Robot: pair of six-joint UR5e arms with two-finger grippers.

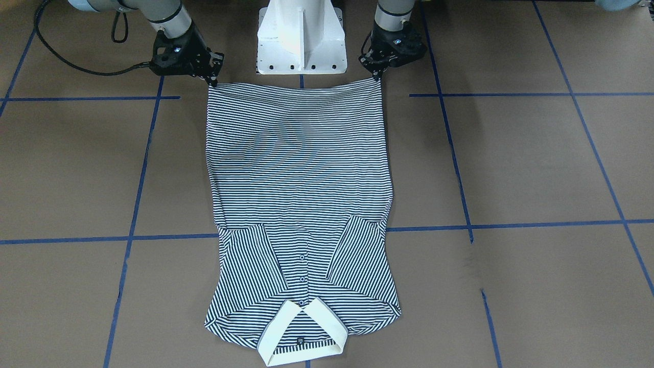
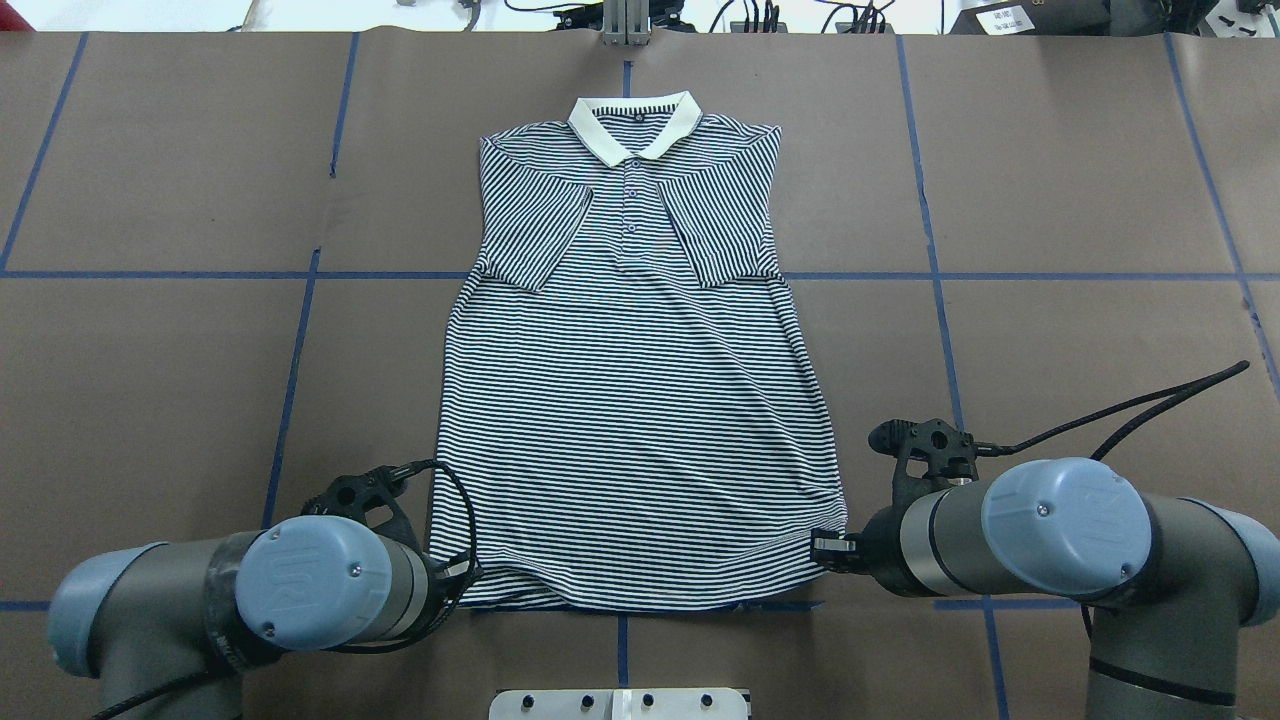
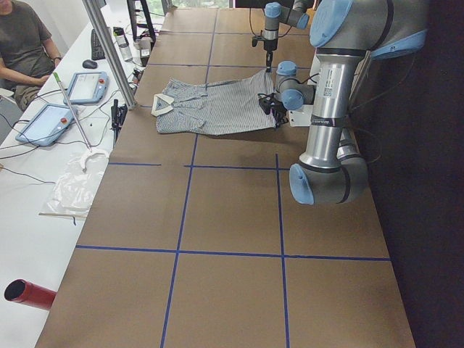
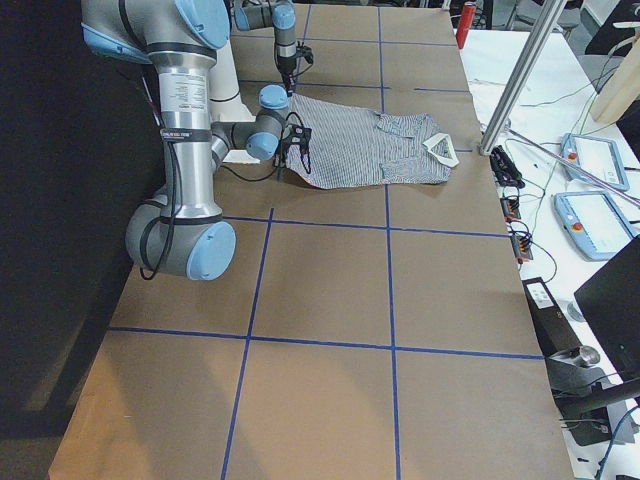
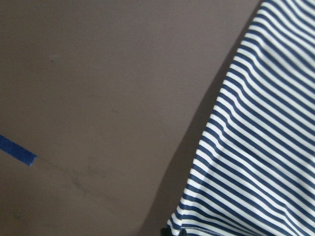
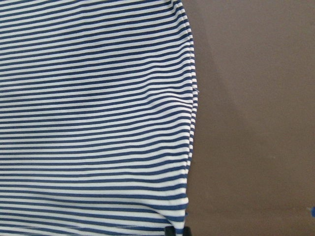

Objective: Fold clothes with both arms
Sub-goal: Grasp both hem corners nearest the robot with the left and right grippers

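Note:
The striped polo shirt lies flat on the brown table, buttons up. Both sleeves are folded in over the chest, and the cream collar is at the far end from the robot. My left gripper is shut on one corner of the hem near the robot's base. My right gripper is shut on the other hem corner. The hem runs stretched between them. In the overhead view the left gripper and right gripper sit at the shirt's two near corners. Each wrist view shows striped cloth running down to a black fingertip.
The white pedestal base stands just behind the hem. Blue tape lines cross the table. A metal post rises beyond the collar. A seated person and tablets are at a side bench beyond the table's far edge.

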